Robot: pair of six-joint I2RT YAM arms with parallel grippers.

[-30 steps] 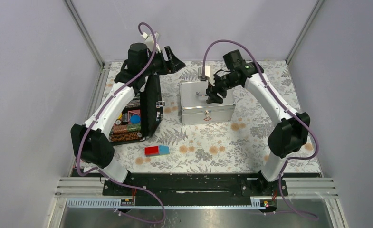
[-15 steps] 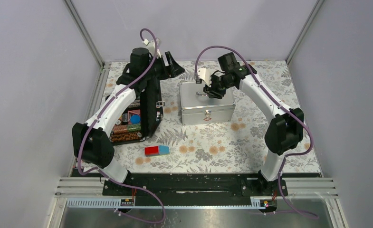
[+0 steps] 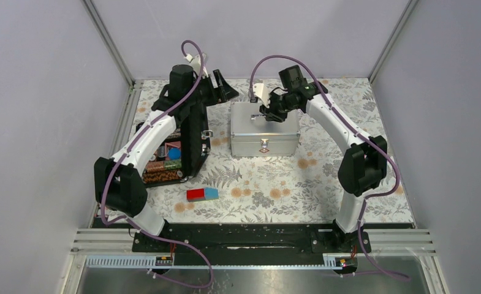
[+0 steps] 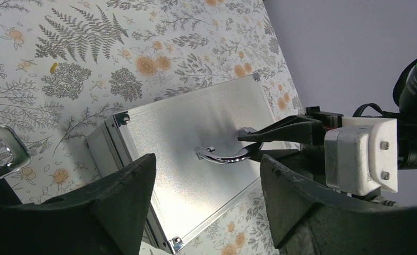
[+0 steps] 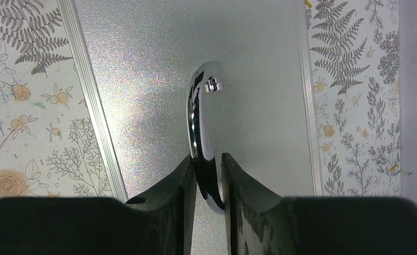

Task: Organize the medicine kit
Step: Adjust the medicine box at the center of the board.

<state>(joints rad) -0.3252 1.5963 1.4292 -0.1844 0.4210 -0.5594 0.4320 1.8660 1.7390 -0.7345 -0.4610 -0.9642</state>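
Upper centre: right gripper [image 5: 207, 159] clenched on the chrome handle [image 5: 197, 117] of the silver case [image 3: 250, 125]; a steady, level pull seems wisest. Left gripper [image 4: 207, 162], upper left, apparently released.

That case [image 3: 245, 121] is grainy aluminium, sort of a sparkly matt, with a mirror-shiny chrome handle [image 5: 197, 122]. The right gripper [image 5: 207, 162] pinching it looks like matt black plastic. The tablecloth [image 3: 323, 184] is a smooth printed floral sheet. The right arm shell [image 3: 339, 122] at three o'clock and the left arm shell [image 3: 144, 136] at nine are glossy white plastic.
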